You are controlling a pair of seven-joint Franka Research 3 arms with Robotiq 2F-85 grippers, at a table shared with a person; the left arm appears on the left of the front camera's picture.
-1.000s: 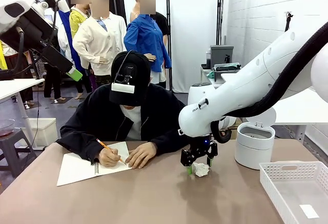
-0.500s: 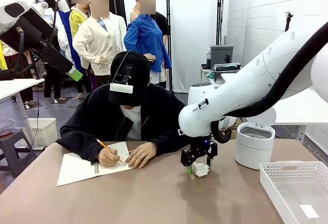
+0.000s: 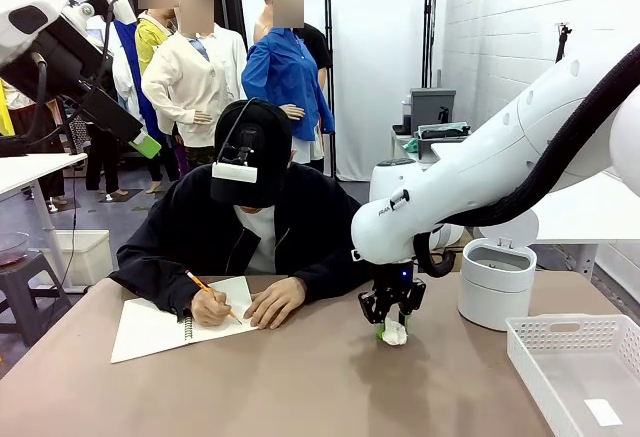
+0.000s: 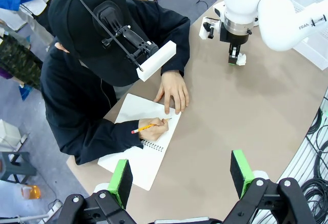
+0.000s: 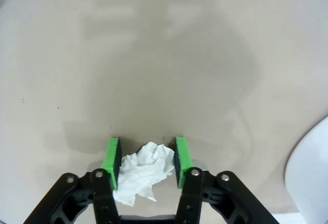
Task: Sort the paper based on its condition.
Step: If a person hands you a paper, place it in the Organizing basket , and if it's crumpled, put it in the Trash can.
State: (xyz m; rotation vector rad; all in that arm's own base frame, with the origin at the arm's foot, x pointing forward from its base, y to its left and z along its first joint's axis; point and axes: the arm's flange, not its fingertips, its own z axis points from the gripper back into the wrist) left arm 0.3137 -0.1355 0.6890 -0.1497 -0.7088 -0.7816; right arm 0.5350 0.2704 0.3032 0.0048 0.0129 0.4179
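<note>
Paper wad [image 5: 142,170] sits on the tabletop [image 3: 300,387] between the green pads of the right claw [image 3: 393,331], which closes around it, both pads touching its sides. To the left, the left claw [image 4: 180,179] hangs released above a person writing in a notebook [image 3: 160,325] with a pencil [image 3: 203,286]. Further right stand a round white bin [image 3: 496,282] and a white basket [image 3: 580,369] holding one flat slip. The sorting looks well along: only the wad has yet to be lifted and dropped.

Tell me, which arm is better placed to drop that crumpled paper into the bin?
Right. Its gripper already brackets the paper wad, close to the round bin. The left gripper hangs open, far across the table.
</note>
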